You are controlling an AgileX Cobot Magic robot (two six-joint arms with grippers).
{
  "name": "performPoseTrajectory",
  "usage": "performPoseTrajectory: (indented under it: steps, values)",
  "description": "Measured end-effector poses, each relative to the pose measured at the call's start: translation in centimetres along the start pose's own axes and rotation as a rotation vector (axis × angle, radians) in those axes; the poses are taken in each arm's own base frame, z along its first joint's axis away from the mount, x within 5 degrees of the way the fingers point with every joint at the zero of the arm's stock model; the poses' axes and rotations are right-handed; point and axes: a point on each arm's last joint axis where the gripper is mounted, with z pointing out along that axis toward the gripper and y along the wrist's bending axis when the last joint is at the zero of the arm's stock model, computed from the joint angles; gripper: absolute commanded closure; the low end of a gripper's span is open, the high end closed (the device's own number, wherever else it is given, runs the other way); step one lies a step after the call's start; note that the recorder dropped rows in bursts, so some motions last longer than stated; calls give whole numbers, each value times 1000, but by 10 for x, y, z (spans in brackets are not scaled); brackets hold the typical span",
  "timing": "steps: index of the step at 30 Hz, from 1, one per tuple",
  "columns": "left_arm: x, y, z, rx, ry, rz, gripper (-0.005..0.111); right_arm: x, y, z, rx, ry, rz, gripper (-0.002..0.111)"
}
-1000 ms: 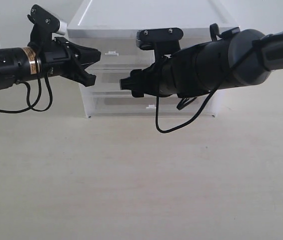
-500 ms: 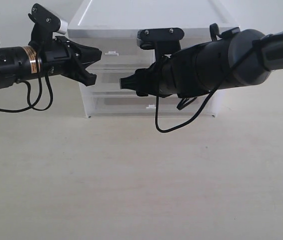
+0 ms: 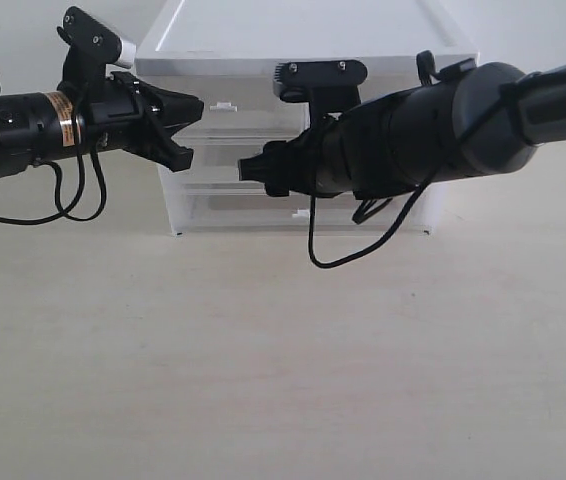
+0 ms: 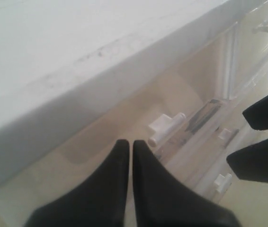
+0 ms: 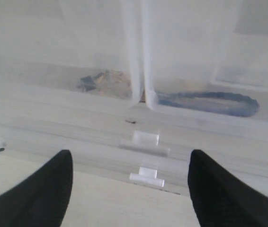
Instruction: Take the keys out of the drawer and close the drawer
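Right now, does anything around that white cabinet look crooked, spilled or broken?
Nothing stands out. The white cabinet stands square, its drawers look shut and level, and the keys lie inside behind translucent plastic. Nothing is spilled or visibly damaged.

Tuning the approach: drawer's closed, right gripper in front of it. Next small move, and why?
Probably ease the right gripper forward onto the tab handle of the middle drawer and close on it. That drawer is shut, the keys show only dimly through plastic, and the gripper is open, short of the tab.
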Motion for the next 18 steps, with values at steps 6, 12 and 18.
performPoseTrajectory:
  steps: [6, 12, 18]
  values:
    - [0, 0, 0, 0, 0, 0, 103, 11, 0, 11, 5, 30, -20, 46]
    - [0, 0, 0, 0, 0, 0, 103, 2, 1, 9, 4, 3, -18, 46]
    - [0, 0, 0, 0, 0, 0, 103, -1, 0, 8, 30, -13, -22, 46]
